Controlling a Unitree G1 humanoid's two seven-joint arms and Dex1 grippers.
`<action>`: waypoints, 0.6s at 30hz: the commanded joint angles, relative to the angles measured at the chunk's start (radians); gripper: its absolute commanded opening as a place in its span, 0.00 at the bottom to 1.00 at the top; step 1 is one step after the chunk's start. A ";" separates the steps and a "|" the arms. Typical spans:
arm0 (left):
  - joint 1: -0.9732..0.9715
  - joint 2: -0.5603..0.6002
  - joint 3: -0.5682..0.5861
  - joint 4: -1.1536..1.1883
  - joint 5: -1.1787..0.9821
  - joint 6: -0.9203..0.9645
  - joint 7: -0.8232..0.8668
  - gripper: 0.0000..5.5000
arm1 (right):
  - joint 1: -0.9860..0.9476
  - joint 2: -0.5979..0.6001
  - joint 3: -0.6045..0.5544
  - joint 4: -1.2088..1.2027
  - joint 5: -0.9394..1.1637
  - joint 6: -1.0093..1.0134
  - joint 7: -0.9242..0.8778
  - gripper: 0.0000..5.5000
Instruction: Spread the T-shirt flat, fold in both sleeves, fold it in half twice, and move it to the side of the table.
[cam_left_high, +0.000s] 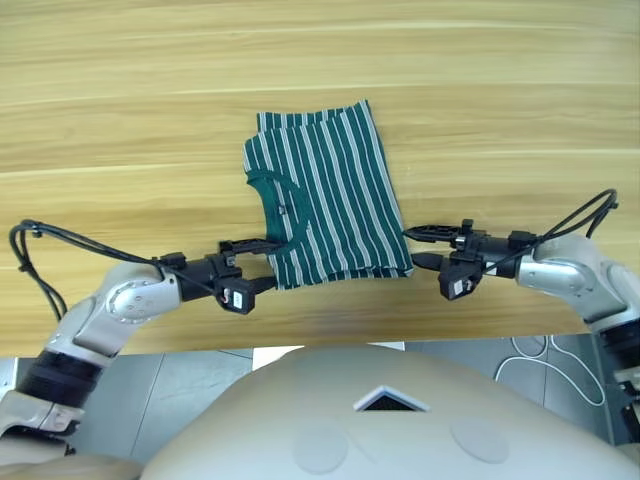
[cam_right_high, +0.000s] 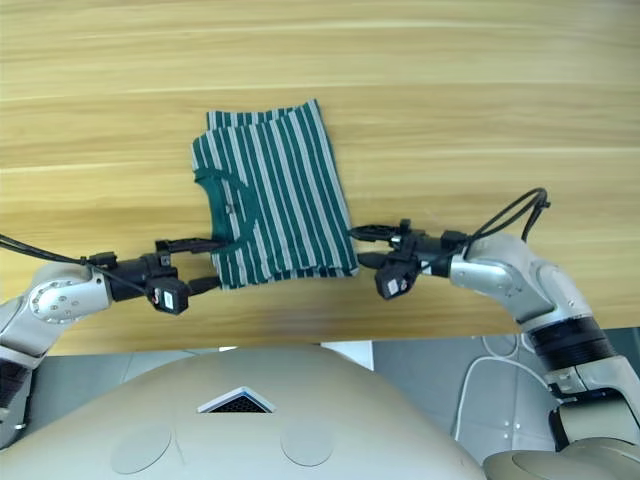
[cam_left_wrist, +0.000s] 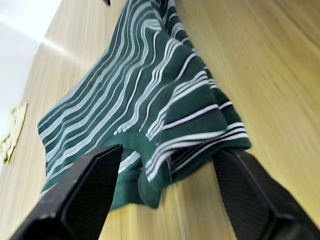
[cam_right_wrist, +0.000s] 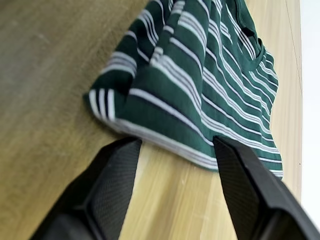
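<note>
A green T-shirt with white stripes (cam_left_high: 325, 195) lies folded on the wooden table (cam_left_high: 500, 100), its neckline showing on the left side. My left gripper (cam_left_high: 262, 265) stands open at the shirt's near left corner, its fingers (cam_left_wrist: 90, 190) on either side of the bunched cloth edge (cam_left_wrist: 170, 155). My right gripper (cam_left_high: 428, 248) is open just off the near right corner, and the striped hem (cam_right_wrist: 165, 125) lies in front of its fingers (cam_right_wrist: 112, 175). Neither gripper holds the cloth.
The table's near edge (cam_left_high: 400, 335) runs just behind both grippers. Bare wood stretches to the left, right and far side of the shirt. Grey floor and a white cable (cam_left_high: 540, 365) lie below the edge.
</note>
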 joint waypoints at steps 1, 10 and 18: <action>-0.005 -0.007 -0.087 0.068 0.088 0.013 -0.070 0.60 | 0.012 -0.010 0.025 0.000 0.008 -0.001 0.033 0.49; -0.040 0.005 -0.112 0.126 0.090 -0.015 -0.056 0.57 | 0.016 -0.008 0.049 -0.020 0.058 0.001 0.057 0.45; -0.047 0.014 -0.130 0.166 0.064 -0.042 -0.062 0.28 | -0.008 0.032 0.046 0.012 0.076 -0.005 0.037 0.16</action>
